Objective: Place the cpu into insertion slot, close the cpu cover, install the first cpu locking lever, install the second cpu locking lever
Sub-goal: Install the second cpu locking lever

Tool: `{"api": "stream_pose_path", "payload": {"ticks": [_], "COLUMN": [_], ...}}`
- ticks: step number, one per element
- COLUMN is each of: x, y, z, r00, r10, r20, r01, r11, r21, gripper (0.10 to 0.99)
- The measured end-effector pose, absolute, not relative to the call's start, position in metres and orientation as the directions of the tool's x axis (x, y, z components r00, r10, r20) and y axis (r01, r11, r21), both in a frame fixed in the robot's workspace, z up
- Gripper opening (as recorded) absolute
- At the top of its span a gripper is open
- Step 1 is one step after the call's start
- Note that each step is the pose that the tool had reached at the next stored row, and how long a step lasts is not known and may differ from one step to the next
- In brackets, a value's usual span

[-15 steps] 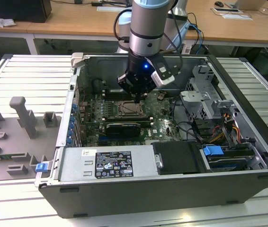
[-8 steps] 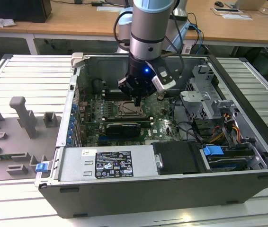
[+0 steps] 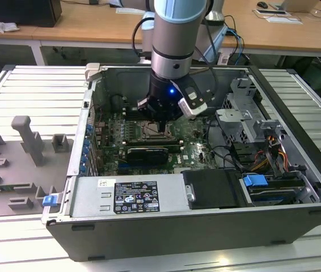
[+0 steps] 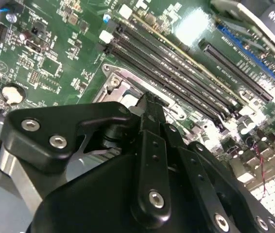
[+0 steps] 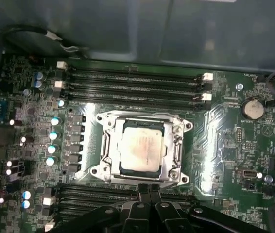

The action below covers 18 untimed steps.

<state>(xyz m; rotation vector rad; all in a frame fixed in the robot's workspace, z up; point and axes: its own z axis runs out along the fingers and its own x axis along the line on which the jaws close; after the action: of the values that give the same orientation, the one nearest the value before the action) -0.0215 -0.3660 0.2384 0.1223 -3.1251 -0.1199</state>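
Note:
The cpu (image 5: 140,148), a pale square chip, lies flat in the insertion slot (image 5: 97,171) on the green motherboard. The cpu cover (image 5: 179,141), a silvery frame with a window, lies down around the chip. My gripper (image 5: 149,189) is shut with its two black fingers pressed together, the tips right at the socket's edge. In the second wrist view my gripper (image 4: 149,99) points at the socket rim (image 4: 113,82). In the exterior view my gripper (image 3: 161,122) hangs low inside the open computer case, just over the insertion slot (image 3: 156,134). I can make out the locking levers.
Long black memory slots (image 5: 132,80) run along both sides of the socket. A coin battery (image 5: 251,109) sits on the board. The case holds a power supply (image 3: 126,195), a drive cage (image 3: 245,113) and cables (image 3: 228,153). A grey fixture plate (image 3: 18,153) lies at the exterior view's left.

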Motion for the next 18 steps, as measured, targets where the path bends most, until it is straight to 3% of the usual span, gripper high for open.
{"api": "stream_pose_path", "payload": {"ticks": [18], "x": [-0.062], "y": [-0.38], "z": [0.229], "r00": [-0.997], "r10": [-0.081], "r20": [0.007], "r01": [-0.079], "r11": [0.992], "r21": [0.1], "gripper": [0.106]}}
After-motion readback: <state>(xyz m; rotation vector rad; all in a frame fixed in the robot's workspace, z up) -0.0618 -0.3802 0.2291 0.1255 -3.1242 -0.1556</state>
